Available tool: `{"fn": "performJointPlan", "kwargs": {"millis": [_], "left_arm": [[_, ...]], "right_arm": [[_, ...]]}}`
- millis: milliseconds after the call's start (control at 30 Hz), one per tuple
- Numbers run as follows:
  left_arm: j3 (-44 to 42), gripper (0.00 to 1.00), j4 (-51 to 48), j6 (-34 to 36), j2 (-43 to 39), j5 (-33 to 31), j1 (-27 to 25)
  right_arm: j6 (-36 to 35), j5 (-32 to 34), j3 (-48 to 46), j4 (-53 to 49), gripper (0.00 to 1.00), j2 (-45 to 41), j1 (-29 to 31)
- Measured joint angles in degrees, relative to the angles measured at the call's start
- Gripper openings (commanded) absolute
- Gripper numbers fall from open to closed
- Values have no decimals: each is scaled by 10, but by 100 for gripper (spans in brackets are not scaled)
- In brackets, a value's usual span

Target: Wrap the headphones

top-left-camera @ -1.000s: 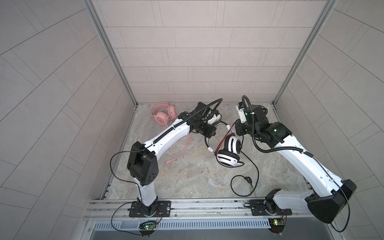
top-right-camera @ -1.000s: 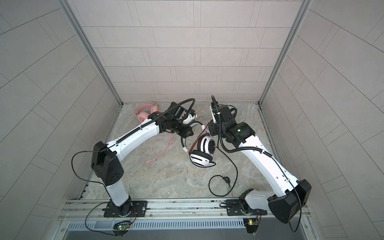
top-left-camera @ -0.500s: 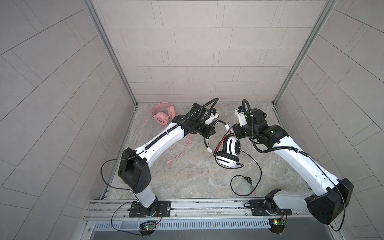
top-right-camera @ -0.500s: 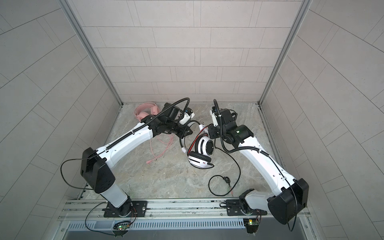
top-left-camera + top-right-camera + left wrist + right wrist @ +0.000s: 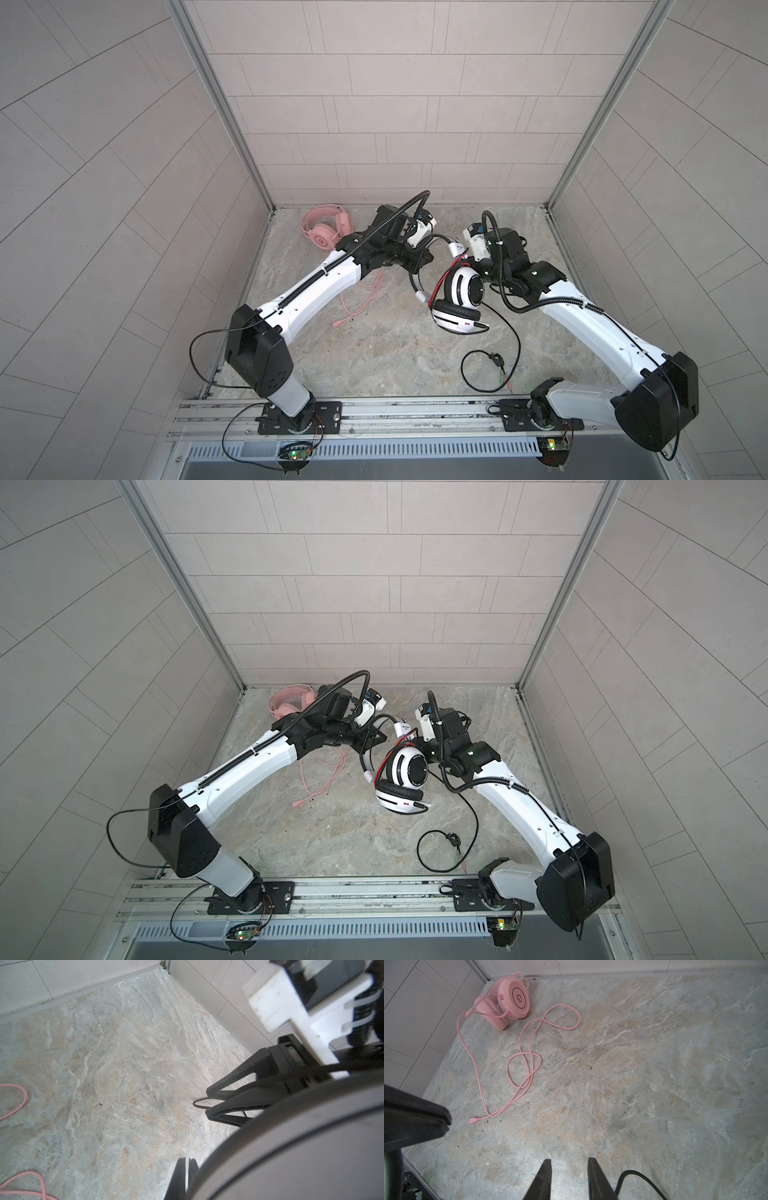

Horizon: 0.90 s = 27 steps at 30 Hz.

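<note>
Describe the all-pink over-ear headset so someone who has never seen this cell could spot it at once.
Start at the marbled stone-look tabletop and go to its far left corner, where the tiled walls meet. The pink plastic over-ear headset lies there, its pink cable trailing loose toward the front. Unlike the white-and-black headset mid-table, it is pink all over.

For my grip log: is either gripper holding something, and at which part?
Left gripper: shut, apparently on the thin black headband of the white-and-black headset. Right gripper: open, holding nothing.
</note>
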Motion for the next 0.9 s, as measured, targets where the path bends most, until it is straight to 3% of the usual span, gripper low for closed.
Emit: {"fn": "performJointPlan", "kwargs": {"millis": [333,900], "left_arm": [[-42,0,82,-60,-32,35,40],[-95,0,201,-137,-78,90,85]], "right_arm": [[38,-45,-75,87,47,4,-1],[107,-101,-132,306,49,144,6]]}}
